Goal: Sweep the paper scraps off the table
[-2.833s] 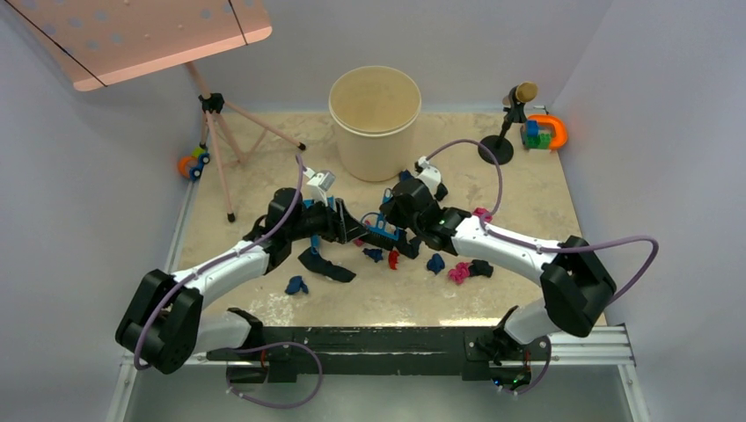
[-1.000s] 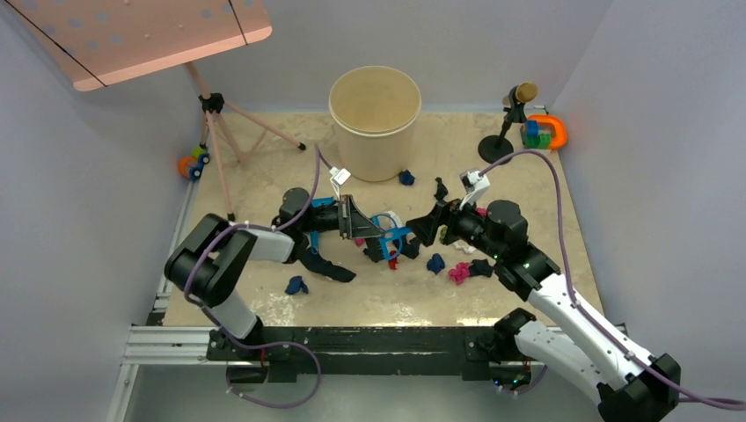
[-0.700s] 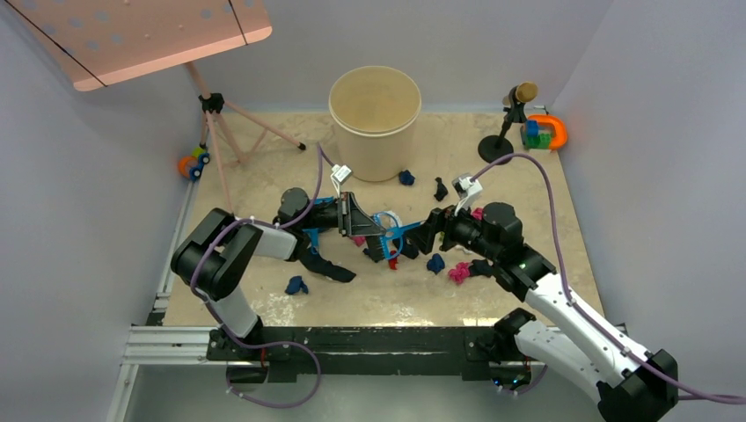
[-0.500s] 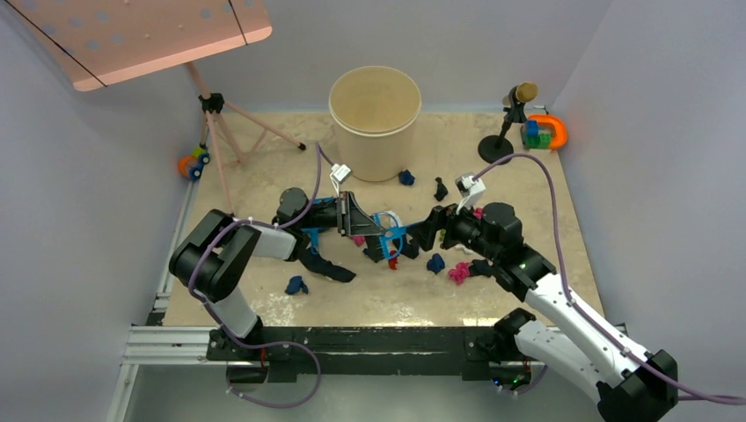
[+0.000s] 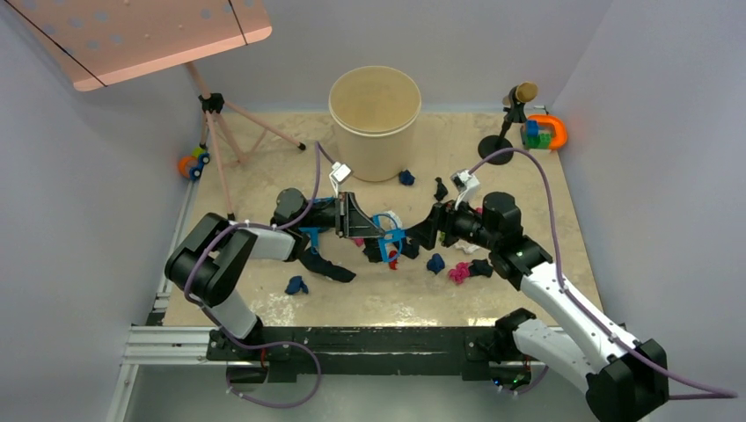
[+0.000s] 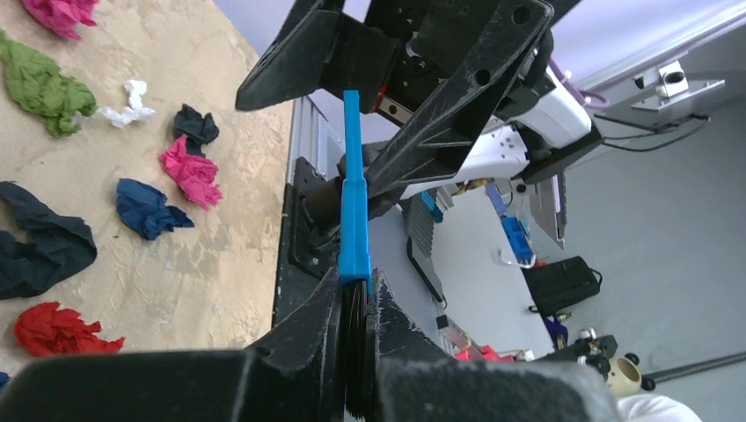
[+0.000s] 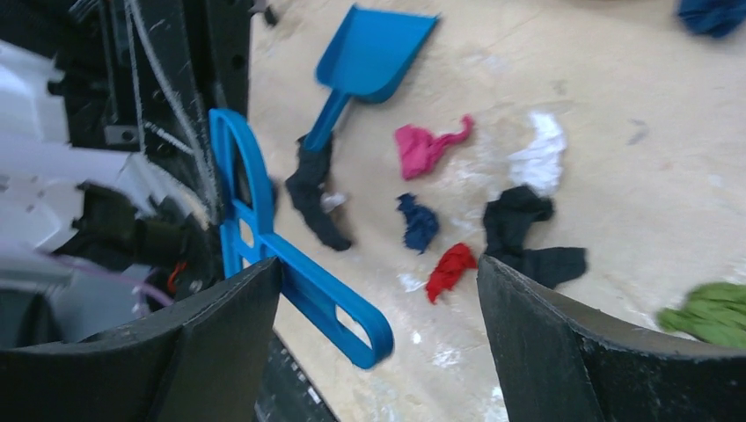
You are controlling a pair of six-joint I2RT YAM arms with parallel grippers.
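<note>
Paper scraps point(image 7: 418, 151) beyond spread right fingers point(image 7: 572, 352)

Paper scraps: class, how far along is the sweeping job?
Done: the brush is off the table, clamped in the left gripper. In hand: the open right gripper brackets its handle. To do: the paper scraps lie scattered; the dustpan lies empty.

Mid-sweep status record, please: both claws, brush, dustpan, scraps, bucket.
left claw: shut on the brush, at its bristle end
right claw: open, fingers straddling the brush handle
dustpan: lying on the table, unheld, looks empty
paper scraps: scattered on the table, several colours
bucket: upright at the far side
</note>
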